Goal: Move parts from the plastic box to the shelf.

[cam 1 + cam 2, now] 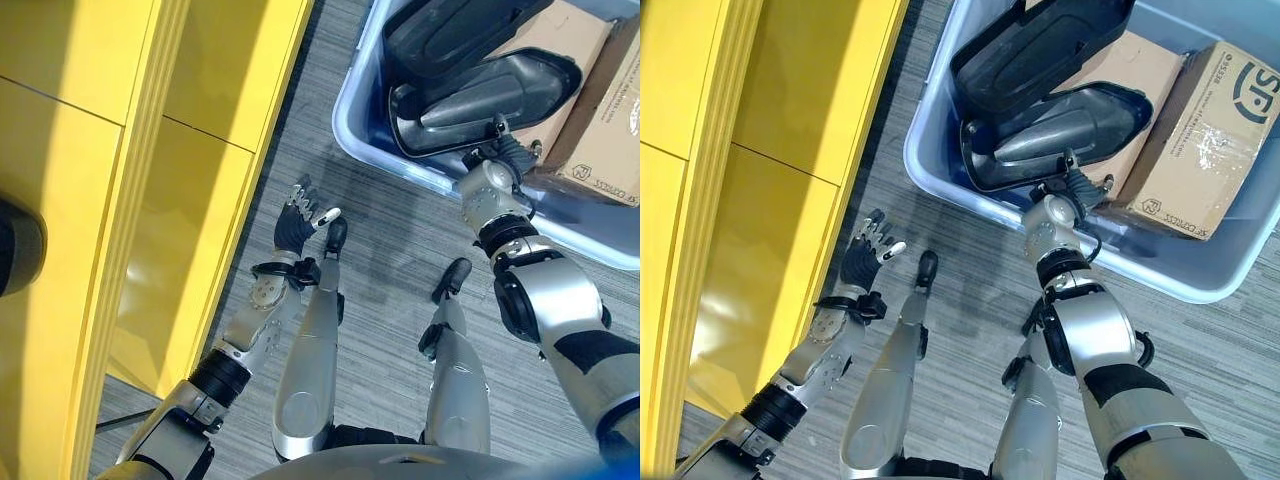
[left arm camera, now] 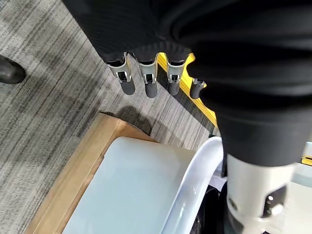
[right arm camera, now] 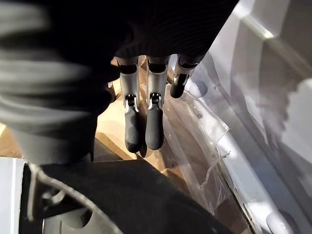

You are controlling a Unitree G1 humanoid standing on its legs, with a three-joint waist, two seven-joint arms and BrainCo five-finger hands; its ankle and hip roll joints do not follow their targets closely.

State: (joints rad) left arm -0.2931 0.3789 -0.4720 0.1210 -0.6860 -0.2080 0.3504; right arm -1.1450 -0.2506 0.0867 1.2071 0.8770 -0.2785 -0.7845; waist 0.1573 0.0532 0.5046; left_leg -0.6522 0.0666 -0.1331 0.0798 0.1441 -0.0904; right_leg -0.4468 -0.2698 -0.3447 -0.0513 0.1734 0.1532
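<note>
**Right robot hand in the box, parts not gripped**

- Parts: two black moulded parts lie in the blue plastic box (image 1: pixel 940 175). Upper part (image 1: pixel 1040 50) leans across the far end of the box. Lower part (image 1: pixel 1060 130), with a grey inner panel, lies just below it near the box's front wall.
- Two cardboard cartons are in the same box: the small carton (image 1: pixel 1135 70) sits behind the lower part, the big carton (image 1: pixel 1200 130) to the right, touching the small one.
- Right robot hand (image 1: pixel 1072 188): reaches over the box's front wall and sits at the middle of the lower part's near edge, between that part and the big carton. Wrist view shows fingers (image 3: pixel 146 122) straight and pointing down into the box, above a black part edge and crumpled clear film (image 3: pixel 204 146). Nothing held, hand relaxed. Contact with the part: can't tell.
- Left robot hand (image 1: pixel 300 215): hangs over the grey floor (image 1: pixel 390 260), between the yellow shelf (image 1: pixel 130 200) and the box, well apart from the box. Fingers loosely spread, empty. Its wrist view shows fingertips (image 2: pixel 148 87) straight over the floor.
- Shelf: yellow panels run along the robot's left side. A dark rounded object (image 1: pixel 20 245) shows at the left edge on the shelf; what it is, can't tell.
</note>
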